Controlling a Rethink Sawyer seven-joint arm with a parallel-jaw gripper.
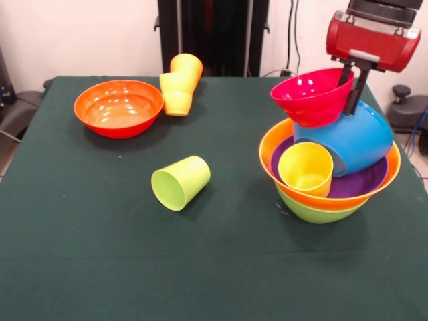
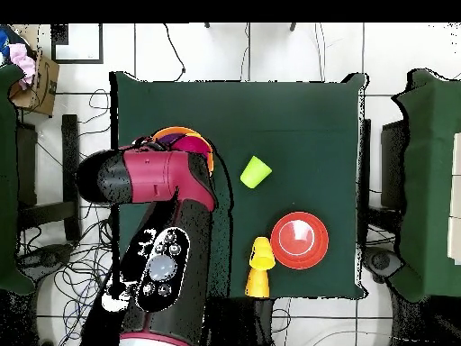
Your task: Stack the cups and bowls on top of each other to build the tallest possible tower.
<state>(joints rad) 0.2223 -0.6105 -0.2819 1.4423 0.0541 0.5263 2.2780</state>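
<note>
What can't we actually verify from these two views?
- Overhead: the tower is almost wholly covered by the arm; only an orange and magenta rim shows.
- Front: the gripper fingers straddle the magenta bowl rim; real grip unconfirmed.
- Front: the blue bowl hides part of the purple bowl.
- Front: the two cups at the back, nested or just touching, unclear.

Tower (image 1: 329, 175) of bowls; lime cup (image 1: 180, 182) lies sideways.
</note>
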